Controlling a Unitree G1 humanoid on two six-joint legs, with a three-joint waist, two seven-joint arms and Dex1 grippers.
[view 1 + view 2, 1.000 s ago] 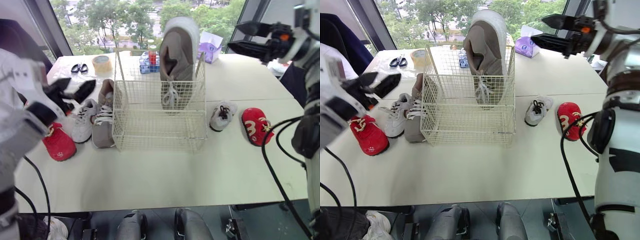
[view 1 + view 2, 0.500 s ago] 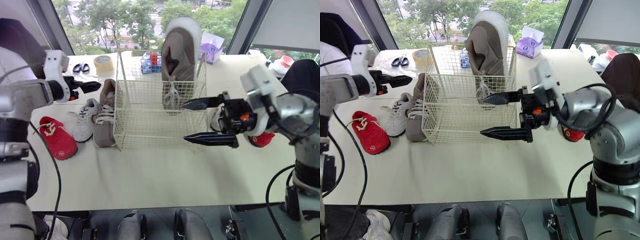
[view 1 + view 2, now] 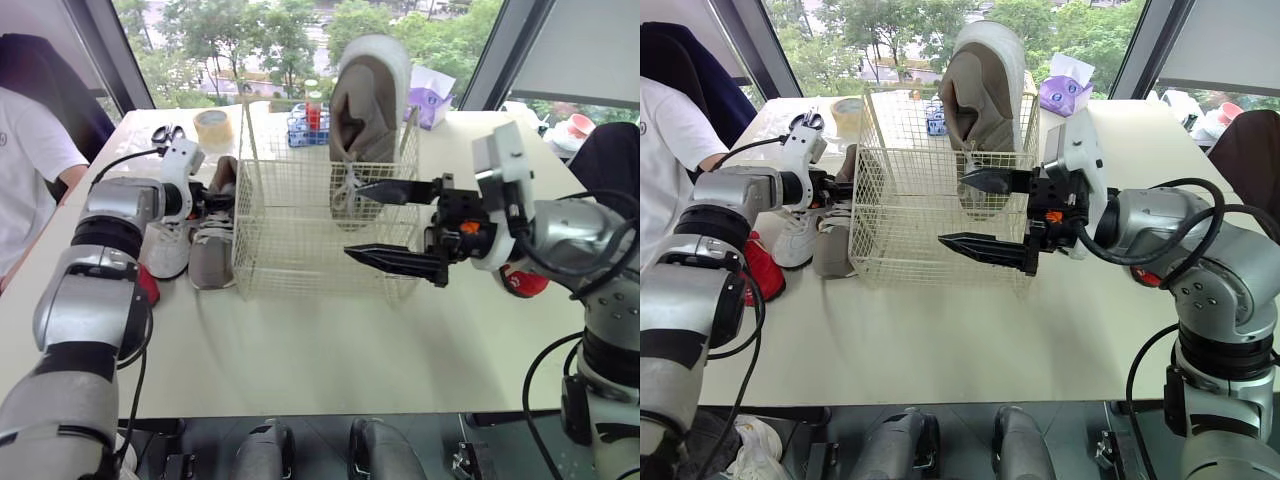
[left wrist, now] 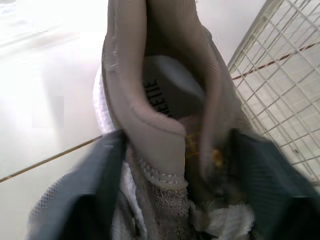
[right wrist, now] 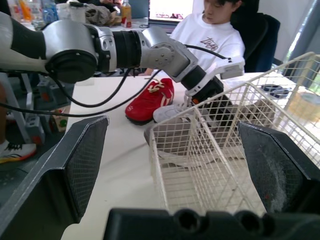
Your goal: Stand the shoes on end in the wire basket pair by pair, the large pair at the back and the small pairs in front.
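One red shoe (image 3: pixel 765 272) sits mostly hidden behind left arm (image 3: pixel 695 290).

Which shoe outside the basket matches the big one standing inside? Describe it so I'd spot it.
Start at the white wire basket on the table. Just beside its wall on the robot's left lies a large grey-brown lace-up shoe, flat on its sole. Its neighbours, a white sneaker and a red shoe, are smaller and brighter.

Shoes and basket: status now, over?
Left gripper at large tan shoe lying beside white wire basket. Right gripper open, empty, before basket. Inside, other tan shoe upright at back.
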